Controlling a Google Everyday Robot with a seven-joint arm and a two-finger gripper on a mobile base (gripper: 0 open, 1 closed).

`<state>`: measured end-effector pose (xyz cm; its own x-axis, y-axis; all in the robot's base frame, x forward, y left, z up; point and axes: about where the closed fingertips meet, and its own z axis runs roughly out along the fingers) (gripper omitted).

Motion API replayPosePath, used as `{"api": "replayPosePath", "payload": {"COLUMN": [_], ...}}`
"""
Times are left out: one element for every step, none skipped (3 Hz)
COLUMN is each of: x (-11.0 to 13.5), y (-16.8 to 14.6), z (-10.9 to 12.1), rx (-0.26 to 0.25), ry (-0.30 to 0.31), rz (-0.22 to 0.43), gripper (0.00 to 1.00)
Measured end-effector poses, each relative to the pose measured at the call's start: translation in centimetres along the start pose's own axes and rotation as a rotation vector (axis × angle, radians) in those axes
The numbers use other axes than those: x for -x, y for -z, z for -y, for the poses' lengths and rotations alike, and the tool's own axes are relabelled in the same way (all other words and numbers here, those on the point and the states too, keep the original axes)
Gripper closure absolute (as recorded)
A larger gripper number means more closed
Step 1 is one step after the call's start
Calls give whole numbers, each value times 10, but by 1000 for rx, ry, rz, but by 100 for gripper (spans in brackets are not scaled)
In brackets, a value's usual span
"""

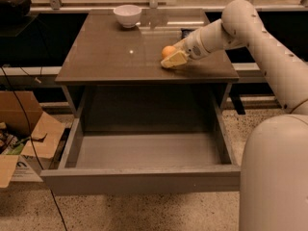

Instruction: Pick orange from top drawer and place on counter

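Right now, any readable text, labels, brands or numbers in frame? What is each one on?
Cardboard box, on the floor left of the top drawer: dark print on its front, too blurred to read.
Counter, top drawer, white bowl, orange: no text.
Gripper, at the orange over the counter's right half: no markings visible.

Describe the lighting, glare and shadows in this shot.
Camera view: the light is dim and warm, and the glossy counter carries a small glare spot near its middle and pale reflections beside the white bowl. Camera view: the cabinet recess behind the open top drawer lies in deep shadow. Camera view: the pincer is at the orange on the counter's right side, and both are clearly lit.
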<state>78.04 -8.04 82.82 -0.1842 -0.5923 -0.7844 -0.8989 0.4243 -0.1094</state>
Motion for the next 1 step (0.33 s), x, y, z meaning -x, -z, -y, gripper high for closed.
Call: {"api": "replayPosePath", "payload": {"x": [0], "y": [1], "z": [0], "rx": [1], "ry": [-5], "rz": [5], "gripper": [0]}}
